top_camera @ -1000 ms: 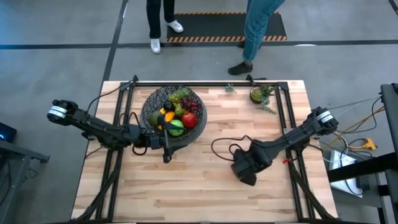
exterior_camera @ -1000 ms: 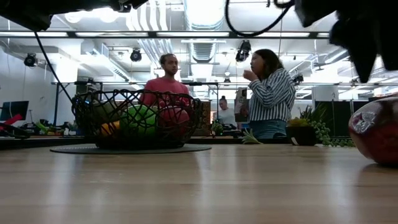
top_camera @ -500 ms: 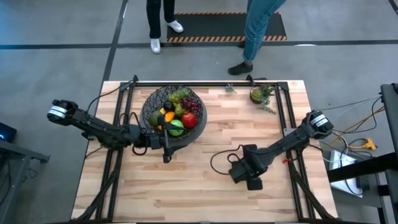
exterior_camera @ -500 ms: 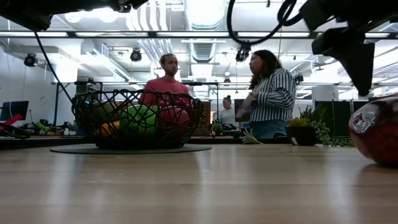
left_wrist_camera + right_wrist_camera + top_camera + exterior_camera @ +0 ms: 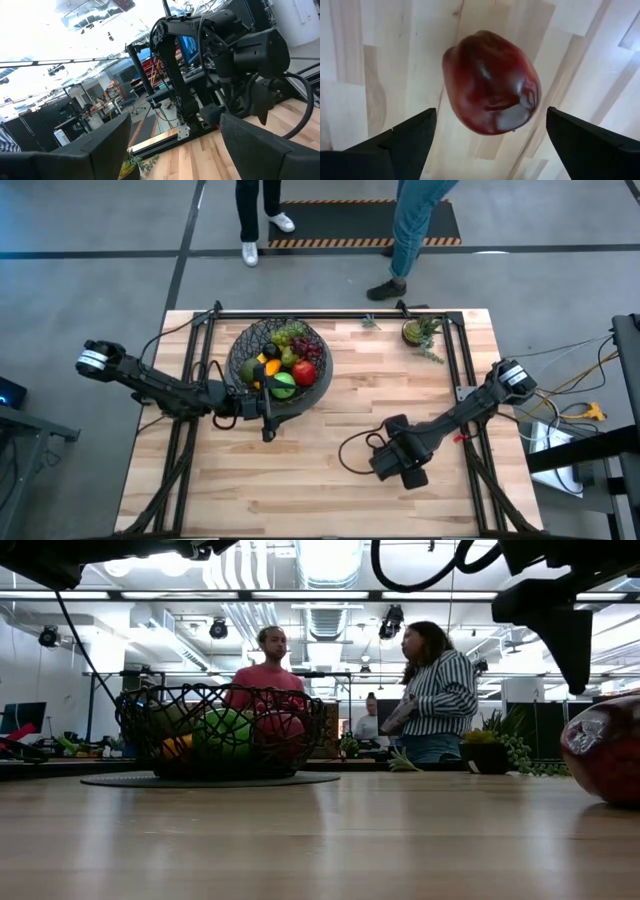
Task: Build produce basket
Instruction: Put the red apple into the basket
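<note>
1. From above we see a pale wooden table on a grey floor, with two people's legs standing beyond its far edge.
2. The black wire basket sits on the table toward the left arm's side, and the produce is piled inside it: red and green apples, grapes, and orange and yellow pieces.
3. A small potted plant stands well to the right of the basket, near the far edge.
4. The left gripper is just beside the basket's near rim; the right gripper hangs over open wood well away from the basket, toward the near right.
5. At table height we see the basket in front of two people talking in the room behind, and a dark red apple at the frame's right edge, far from the basket.
6. The left wrist camera shows that gripper's fingers spread with nothing between them, facing the right arm across the table.
7. The right wrist camera shows the dark red apple lying on the wood, between the right gripper's widely parted fingers, which do not touch it.
</note>
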Controlling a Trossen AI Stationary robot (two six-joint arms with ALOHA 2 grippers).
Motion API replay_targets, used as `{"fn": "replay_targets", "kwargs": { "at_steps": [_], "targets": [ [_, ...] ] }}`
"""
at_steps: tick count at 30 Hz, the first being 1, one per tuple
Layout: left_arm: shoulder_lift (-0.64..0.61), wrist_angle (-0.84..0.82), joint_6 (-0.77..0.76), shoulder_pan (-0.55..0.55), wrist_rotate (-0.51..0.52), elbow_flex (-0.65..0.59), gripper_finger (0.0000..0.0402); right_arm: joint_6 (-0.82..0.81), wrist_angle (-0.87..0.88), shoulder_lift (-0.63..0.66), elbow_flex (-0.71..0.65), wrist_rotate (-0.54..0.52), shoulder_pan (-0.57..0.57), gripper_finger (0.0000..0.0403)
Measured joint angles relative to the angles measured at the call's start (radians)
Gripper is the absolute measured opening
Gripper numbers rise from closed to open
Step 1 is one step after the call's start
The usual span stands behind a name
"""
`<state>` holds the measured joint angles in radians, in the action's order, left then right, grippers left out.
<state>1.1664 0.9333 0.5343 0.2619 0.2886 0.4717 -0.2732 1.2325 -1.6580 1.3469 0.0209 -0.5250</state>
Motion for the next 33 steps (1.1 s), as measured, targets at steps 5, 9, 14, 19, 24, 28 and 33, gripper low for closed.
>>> {"fn": "replay_targets", "kwargs": {
  "at_steps": [5,9,14,19,24,28,33],
  "targets": [
    [0.0,0.0,0.0,0.0,0.0,0.0,0.0288,0.014,-0.014,-0.008,-0.001,-0.021,-0.001,0.0359],
    [0.0,0.0,0.0,0.0,0.001,0.0,0.0288,0.04,-0.018,-0.017,-0.003,-0.022,0.0,0.0359],
    [0.0,-0.001,0.001,0.0,0.002,0.0,0.0288,0.052,-0.019,-0.029,-0.006,-0.02,-0.001,0.0359],
    [0.0,-0.001,0.001,0.0,0.004,0.0,0.0288,0.066,-0.025,-0.033,-0.008,-0.021,-0.001,0.0359],
    [0.0,-0.001,0.002,0.0,0.004,0.0,0.0288,0.077,-0.046,-0.033,-0.022,-0.021,-0.001,0.0359],
    [0.0,-0.001,0.002,0.0,0.004,0.0,0.0288,0.077,-0.049,-0.033,-0.036,-0.02,-0.001,0.0359],
    [0.001,-0.001,0.002,0.0,0.004,0.0,0.0288,0.102,-0.076,-0.033,-0.046,-0.021,-0.001,0.0359]
  ]
}}
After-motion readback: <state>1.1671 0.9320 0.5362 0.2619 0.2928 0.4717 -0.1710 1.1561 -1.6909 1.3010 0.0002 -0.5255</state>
